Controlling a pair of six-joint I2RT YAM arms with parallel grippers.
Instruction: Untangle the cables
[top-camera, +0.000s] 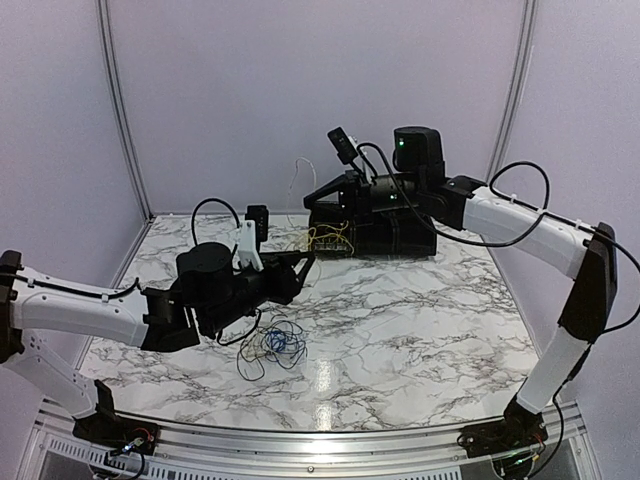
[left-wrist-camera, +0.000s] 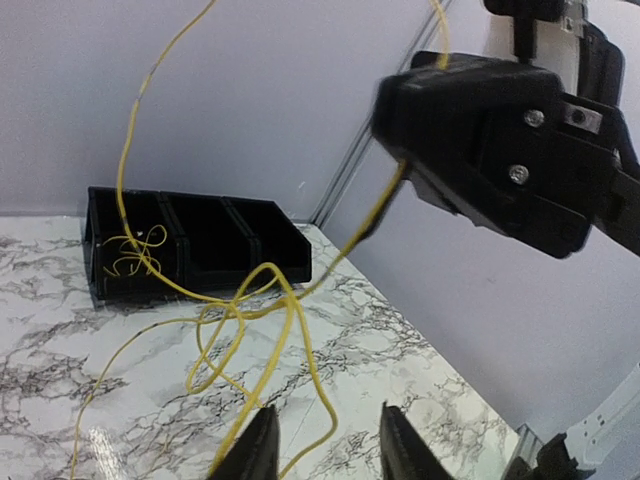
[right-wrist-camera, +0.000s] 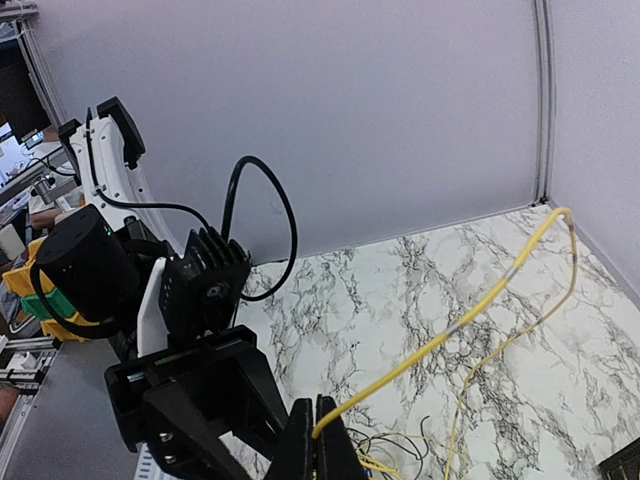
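Your right pincer (right-wrist-camera: 316, 425) clamps the yellow cable (right-wrist-camera: 450, 335); your left pincer (left-wrist-camera: 328, 420) stands half-parted, a strand running loose between its jaws.

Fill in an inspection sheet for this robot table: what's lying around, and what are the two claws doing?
Surface: marble table, white with grey veins.
Job's things: yellow cable lifted, strung between the heap and right gripper; black cable and blue cable heaped together on the table.
Clutter: black bin with compartments at the back, yellow loops in one.
Grippers: right gripper shut on the yellow cable; left gripper open, a yellow strand between its fingers.
Cables: thick black arm cables loop off both arms.
Surroundings: plain walls; beyond that, a cluttered room.
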